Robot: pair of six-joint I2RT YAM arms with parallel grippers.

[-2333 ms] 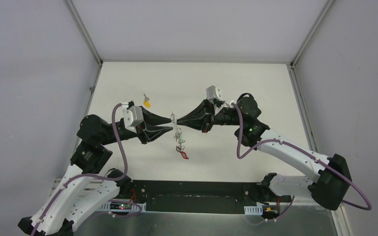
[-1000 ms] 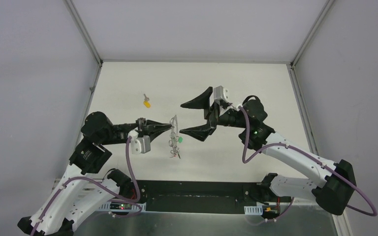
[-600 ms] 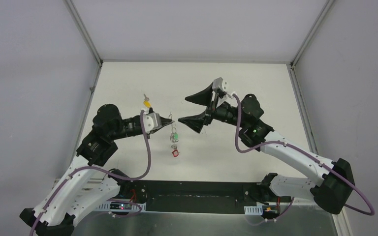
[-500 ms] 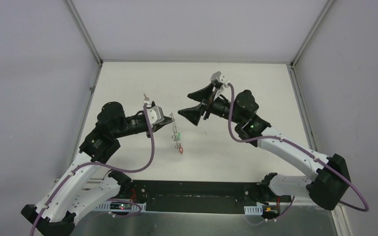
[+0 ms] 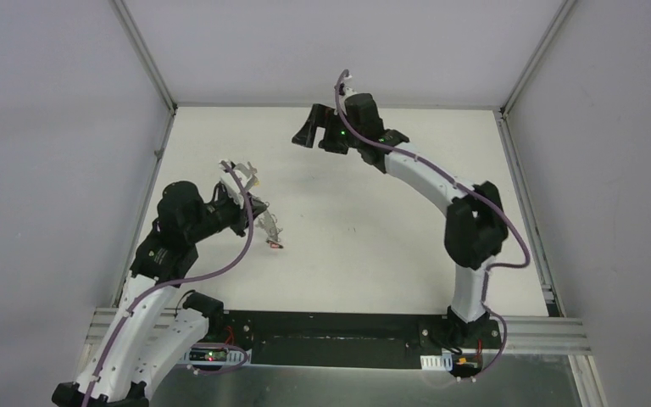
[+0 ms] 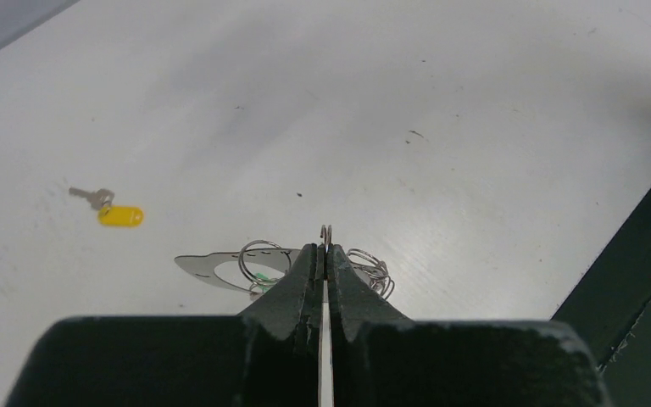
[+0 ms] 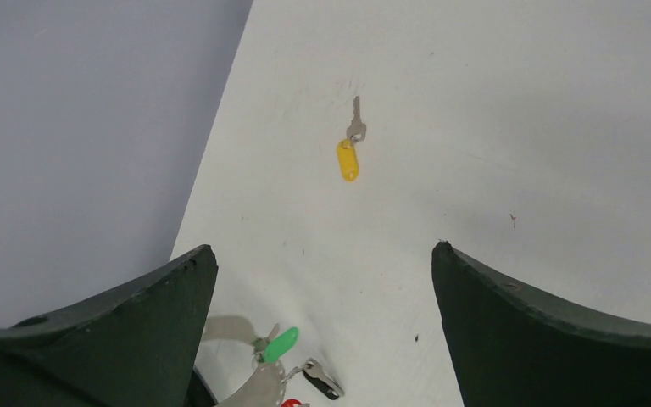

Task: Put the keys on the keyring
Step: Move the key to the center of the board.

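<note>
At about 8 o'clock from the table's middle in the top view, the left gripper [image 6: 325, 254] has its jaws pressed together on the keyring [image 6: 325, 231], pinching the thin wire edge-on. The loop hangs below it toward the surface; whether the bunch touches down I cannot tell. The right gripper [image 7: 323, 248] sits up at 11 o'clock, spread wide and holding nothing.

The keyring looks light, thin and springy, so it will likely swing and twist from a single pinch, and the bare metal may slide between the pads. A second hold close to its opening would probably steady it. With it hang a green tag [image 7: 280, 345], a black tag [image 7: 322, 378] and a red tag [image 5: 276, 246]. The yellow key [image 7: 349, 153] lies loose and flat at 10 o'clock, well apart from the bunch. It seems small, stiff and light. Its plastic tag is the thicker part and looks the easier place to grip, leaving the little ring end free for threading.

Plain grey walls [image 5: 51, 127] close three sides. The table [image 5: 390, 220] is white, matt and smooth, so a flat key could skid under a finger. A black rail [image 5: 339, 326] runs along 6 o'clock, and a few dark specks [image 6: 415, 134] mark the top.
</note>
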